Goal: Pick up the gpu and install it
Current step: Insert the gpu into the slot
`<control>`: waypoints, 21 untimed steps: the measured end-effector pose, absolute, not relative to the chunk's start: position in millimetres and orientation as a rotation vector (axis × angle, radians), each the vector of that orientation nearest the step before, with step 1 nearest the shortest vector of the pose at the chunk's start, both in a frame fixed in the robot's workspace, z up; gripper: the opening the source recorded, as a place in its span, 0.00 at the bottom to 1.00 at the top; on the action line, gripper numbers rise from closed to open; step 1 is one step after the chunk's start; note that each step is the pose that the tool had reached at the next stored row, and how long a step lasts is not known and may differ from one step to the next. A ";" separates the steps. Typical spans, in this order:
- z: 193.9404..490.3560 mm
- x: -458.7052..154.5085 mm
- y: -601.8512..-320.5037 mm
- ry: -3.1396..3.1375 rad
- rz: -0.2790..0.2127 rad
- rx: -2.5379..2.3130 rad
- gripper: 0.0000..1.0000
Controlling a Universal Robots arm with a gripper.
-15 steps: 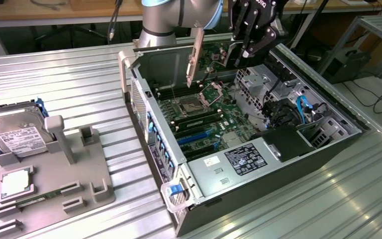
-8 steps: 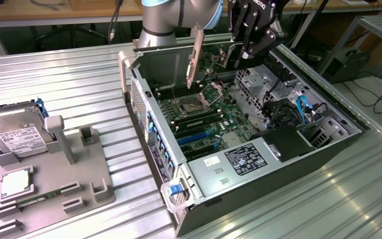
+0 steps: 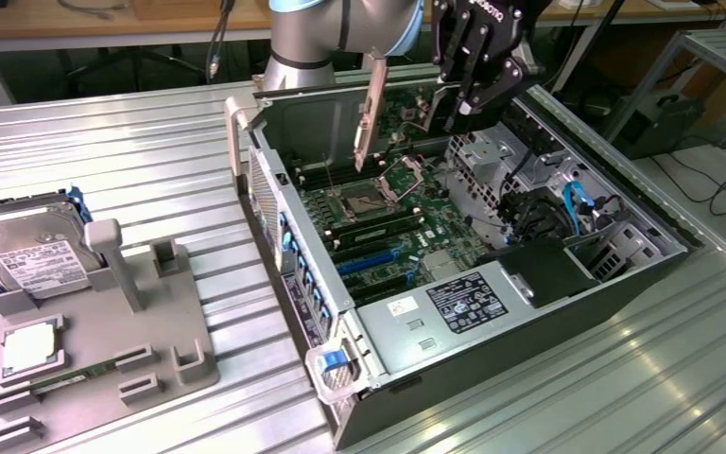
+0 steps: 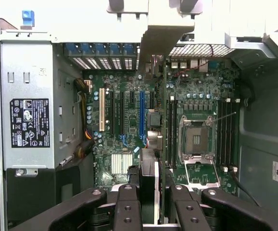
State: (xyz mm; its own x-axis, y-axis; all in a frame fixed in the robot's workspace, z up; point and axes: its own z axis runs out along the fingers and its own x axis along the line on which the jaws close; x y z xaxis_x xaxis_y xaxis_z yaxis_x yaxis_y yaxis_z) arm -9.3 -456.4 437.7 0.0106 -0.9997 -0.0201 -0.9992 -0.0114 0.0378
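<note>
Your claw (image 3: 464, 106) is clamped on the gpu (image 3: 369, 118), holding it on edge (silver bracket on the exterior view's left of the claw) over the motherboard (image 3: 382, 222) inside the open computer case (image 3: 527, 312).

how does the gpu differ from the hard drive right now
The gpu is a thin card, held on edge in the gripper's jaws; the hard drive is a silver box with a white label. The gpu hangs over the open computer case; the hard drive rests in the gray holder beside it. Neither is installed in the case.
</note>
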 end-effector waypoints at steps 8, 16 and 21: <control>435.6 -9.3 -456.4 -2.195 -0.063 2.228 0.28; 433.0 -9.3 -456.4 -2.190 -0.063 2.233 0.28; 432.2 -9.3 -456.4 -2.188 -0.063 2.234 0.28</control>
State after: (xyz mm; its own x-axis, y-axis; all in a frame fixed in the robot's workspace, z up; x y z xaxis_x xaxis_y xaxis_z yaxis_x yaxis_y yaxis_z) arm -9.3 -456.4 432.2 0.0203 -0.9996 -0.0192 -0.9991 -0.0210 0.0378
